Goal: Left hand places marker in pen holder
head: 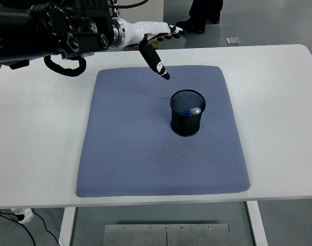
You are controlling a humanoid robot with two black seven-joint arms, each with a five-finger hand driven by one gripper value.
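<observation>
- The left arm [53, 36] comes in from the upper left of the frame, black and bulky, reaching across the far edge of the white table [38, 128].
- At its end the left hand [156, 43] is open and holds nothing; the fingers are spread, and one dark finger [158, 65] points down and to the right over the far edge of the blue-grey mat [125, 148]. I read that spread as a hand that has let go and is clear of the work.
- The mat lies flat in the middle of the table, presumably to mark the work area and soften anything dropped.
- Right of centre, the black mesh pen holder [187, 120] stands upright on the mat.
- The blue marker [190, 110] sits inside the holder, its pale cap end leaning against the right wall, so the placing looks done.
- The marker lies below and to the right of the hand, well apart from it, nothing touching.
- A person's feet [196, 23] show at the top, beyond the table.
</observation>
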